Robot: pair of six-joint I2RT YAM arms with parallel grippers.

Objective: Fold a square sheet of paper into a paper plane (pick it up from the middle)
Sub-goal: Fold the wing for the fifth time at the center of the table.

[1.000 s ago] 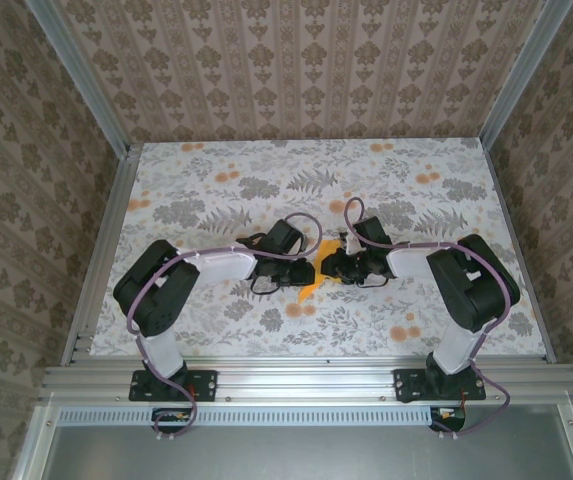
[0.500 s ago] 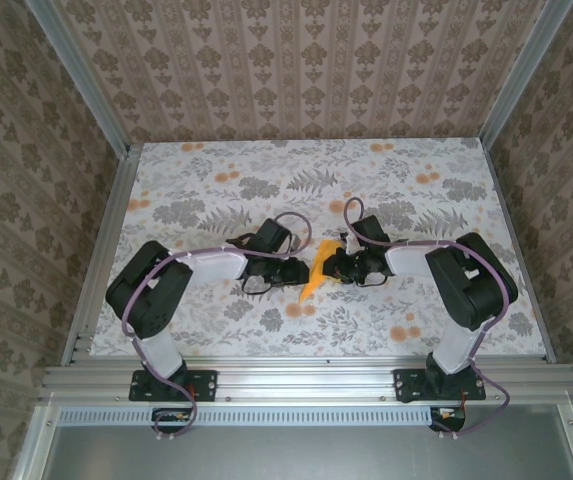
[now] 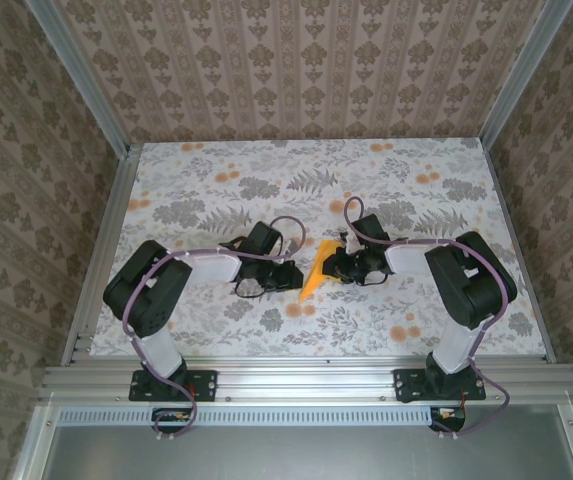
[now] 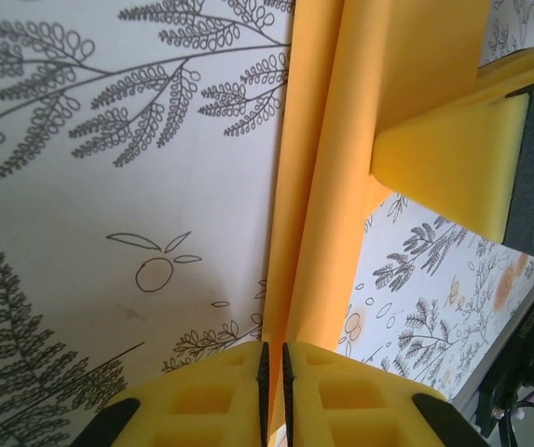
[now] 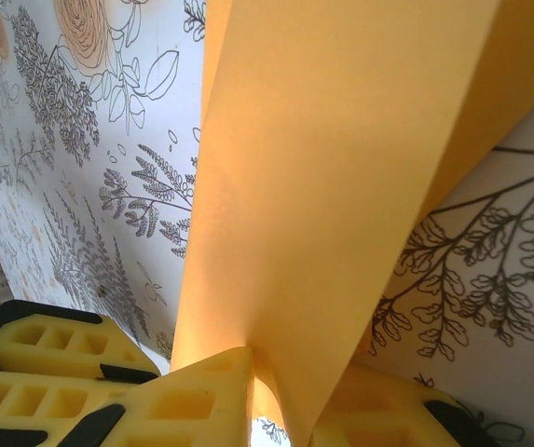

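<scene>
the orange paper (image 3: 314,272) is already folded into a narrow, pointed, layered strip at the middle of the counter (image 3: 216,200), with the left fingers (image 4: 212,400) and right fingers (image 5: 201,391) each part open at it, so probably only the last wing creases remain.

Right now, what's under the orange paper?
The floral-print table shows on both sides of the folded orange paper. The left gripper and right gripper are each part open at the paper. The strip of table directly beneath the paper is covered.
</scene>
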